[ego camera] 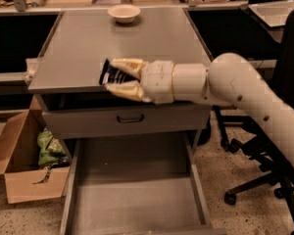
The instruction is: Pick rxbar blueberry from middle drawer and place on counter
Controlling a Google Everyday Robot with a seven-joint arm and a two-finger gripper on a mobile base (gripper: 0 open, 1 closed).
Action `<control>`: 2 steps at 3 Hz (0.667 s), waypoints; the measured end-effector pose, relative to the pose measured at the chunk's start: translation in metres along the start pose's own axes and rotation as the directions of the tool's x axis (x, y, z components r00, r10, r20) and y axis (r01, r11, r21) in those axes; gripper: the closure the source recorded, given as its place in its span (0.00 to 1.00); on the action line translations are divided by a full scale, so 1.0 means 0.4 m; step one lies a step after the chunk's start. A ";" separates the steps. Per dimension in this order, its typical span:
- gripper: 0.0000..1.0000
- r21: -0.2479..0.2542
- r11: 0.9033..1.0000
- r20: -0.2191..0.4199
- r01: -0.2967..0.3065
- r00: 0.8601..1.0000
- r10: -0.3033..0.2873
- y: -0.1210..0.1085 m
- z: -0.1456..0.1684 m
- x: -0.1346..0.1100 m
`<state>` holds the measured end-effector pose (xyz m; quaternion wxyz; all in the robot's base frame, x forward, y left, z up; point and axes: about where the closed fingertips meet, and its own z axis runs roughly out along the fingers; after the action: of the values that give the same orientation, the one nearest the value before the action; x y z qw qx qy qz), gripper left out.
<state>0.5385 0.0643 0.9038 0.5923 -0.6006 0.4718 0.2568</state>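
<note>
The hand (pixel 111 75) is clamped on the bar (pixel 117 76), holding it just above the desk (pixel 152 38) near its 6 o'clock edge; the drawer (pixel 132 199) below stands open. This looks like the carry step: next, move toward 12 o'clock, lower and release short of the bowl (pixel 124 13)

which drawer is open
The middle drawer, pulled out with its bare floor showing; the drawer above it, with the dark handle, is closed. The gripper holds the rxbar blueberry over the counter's front edge.
</note>
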 end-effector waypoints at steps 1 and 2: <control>1.00 0.031 0.999 -0.054 -0.042 0.998 0.044 -0.131 0.015 0.004; 1.00 0.081 0.992 -0.068 -0.099 0.992 0.104 -0.257 0.032 0.050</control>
<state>0.6399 0.0564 0.9327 0.5838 -0.5612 0.5326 0.2462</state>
